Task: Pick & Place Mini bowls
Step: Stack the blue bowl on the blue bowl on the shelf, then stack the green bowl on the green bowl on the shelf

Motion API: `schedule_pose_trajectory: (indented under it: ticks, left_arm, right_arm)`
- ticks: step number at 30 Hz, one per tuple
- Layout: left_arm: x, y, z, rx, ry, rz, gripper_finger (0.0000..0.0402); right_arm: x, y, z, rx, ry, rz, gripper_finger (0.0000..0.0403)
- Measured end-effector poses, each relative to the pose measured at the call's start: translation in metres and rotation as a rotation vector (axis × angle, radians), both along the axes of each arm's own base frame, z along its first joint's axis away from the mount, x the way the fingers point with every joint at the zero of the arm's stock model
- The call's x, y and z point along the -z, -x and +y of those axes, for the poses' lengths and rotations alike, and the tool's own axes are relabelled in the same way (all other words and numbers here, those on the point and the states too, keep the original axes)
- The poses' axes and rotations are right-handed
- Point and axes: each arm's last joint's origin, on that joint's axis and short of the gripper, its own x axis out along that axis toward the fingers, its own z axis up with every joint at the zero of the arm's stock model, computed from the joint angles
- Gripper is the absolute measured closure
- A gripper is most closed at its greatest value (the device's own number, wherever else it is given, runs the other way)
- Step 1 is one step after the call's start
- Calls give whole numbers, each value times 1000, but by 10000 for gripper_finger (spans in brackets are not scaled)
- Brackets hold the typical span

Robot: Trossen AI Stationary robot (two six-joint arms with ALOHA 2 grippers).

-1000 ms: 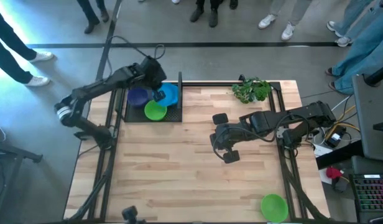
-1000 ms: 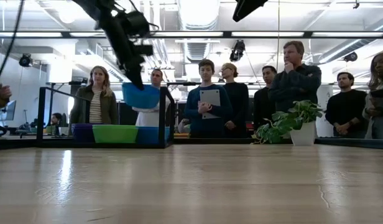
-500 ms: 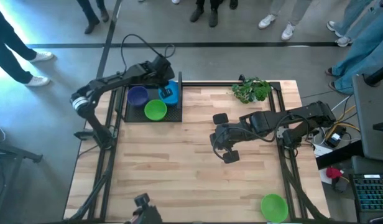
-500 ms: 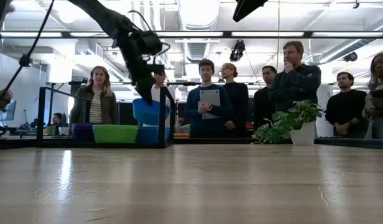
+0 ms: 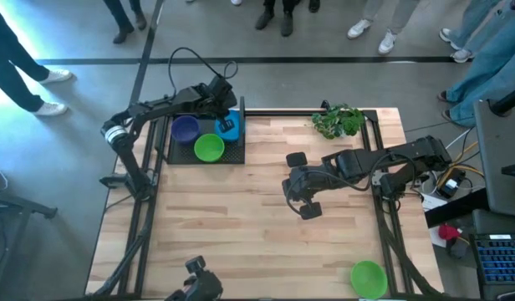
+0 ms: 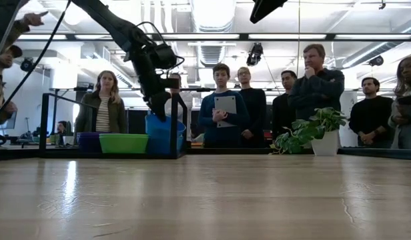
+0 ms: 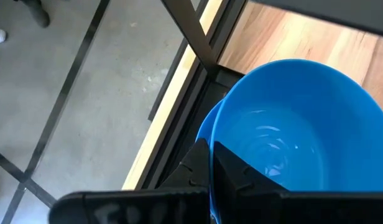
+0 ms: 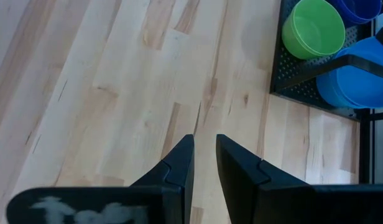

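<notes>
Because one lime green bowl (image 5: 368,278) sits alone at the bench's (image 5: 241,226) near right corner, well apart from the rest, it looks like the next one waiting to be collected. Further in, the right end effector (image 5: 306,199) hovers over the bare middle of the bench with its fingers slightly parted and nothing between them, probably idle so as not to cross the other arm. At the far left corner the left end effector (image 5: 226,123) is pressed together, pinching the rim of a blue bowl (image 7: 291,130) and nesting it onto the blue stack in the black tray (image 5: 175,156), beside a green bowl (image 5: 209,148) and a purple bowl (image 5: 186,129).
</notes>
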Motion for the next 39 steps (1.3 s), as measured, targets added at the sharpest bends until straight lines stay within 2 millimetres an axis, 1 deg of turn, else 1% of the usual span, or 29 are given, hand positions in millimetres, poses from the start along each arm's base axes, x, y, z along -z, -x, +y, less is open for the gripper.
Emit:
schedule_pose_trajectory:
  ticks: [11, 21, 26, 29, 33, 36, 39]
  left_arm:
    - [1, 0, 0, -3, 6, 3, 385]
    - [1, 0, 0, -10, 2, 11, 338]
    - [-2, 1, 0, -32, -8, 13, 333]
    - [-9, 2, 0, -44, -22, 16, 333]
    - [-24, 5, -3, -49, -23, 22, 333]
    - [-36, 9, -10, -48, -20, 25, 333]
    - [-53, 15, -22, -47, -34, 0, 333]
  right_arm:
    - [0, 0, 0, 0, -1, 0, 339]
    - [0, 0, 0, 2, -2, 0, 339]
    - [0, 0, 0, 3, -2, 0, 339]
    - [0, 0, 0, 3, -3, 0, 339]
    - [0, 0, 0, 3, -2, 0, 339]
    - [1, 1, 0, 3, 1, 13, 339]
    - [2, 3, -1, 20, -5, 39, 339]
